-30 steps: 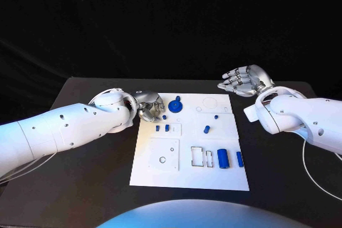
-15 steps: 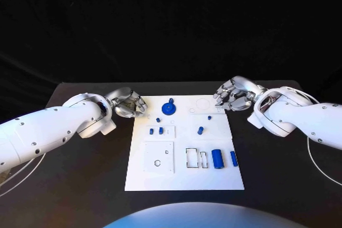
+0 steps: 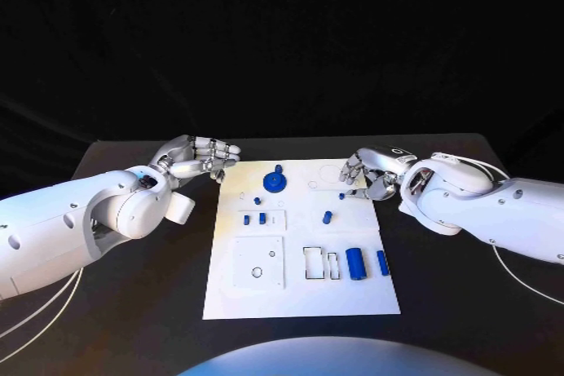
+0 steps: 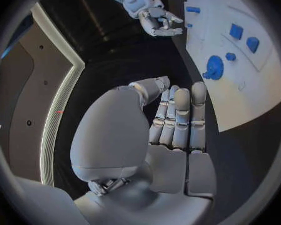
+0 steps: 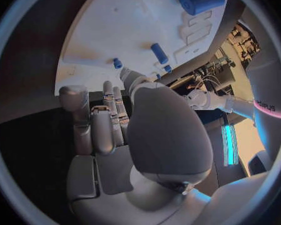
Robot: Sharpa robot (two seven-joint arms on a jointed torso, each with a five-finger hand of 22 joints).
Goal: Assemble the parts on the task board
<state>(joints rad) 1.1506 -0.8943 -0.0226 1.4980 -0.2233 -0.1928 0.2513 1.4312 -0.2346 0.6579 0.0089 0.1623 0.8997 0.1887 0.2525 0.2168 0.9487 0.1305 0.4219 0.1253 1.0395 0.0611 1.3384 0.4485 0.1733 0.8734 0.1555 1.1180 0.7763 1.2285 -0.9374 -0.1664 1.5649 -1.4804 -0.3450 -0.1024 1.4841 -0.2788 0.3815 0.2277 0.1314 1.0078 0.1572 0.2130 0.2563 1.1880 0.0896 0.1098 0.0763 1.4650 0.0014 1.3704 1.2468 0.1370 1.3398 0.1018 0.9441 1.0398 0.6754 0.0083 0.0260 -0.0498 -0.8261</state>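
Over the task board's [image 3: 300,286] far right corner, right hand [image 3: 367,173] is part open, thumb tip by the small blue peg; left hand [image 3: 197,157] empty, fingers extended.

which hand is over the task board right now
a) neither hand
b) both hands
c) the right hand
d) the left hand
c: in the head view the right hand reaches over the right edge of the white task board near its far end, while the left hand hangs above the black table just off the board's far left corner, holding nothing.
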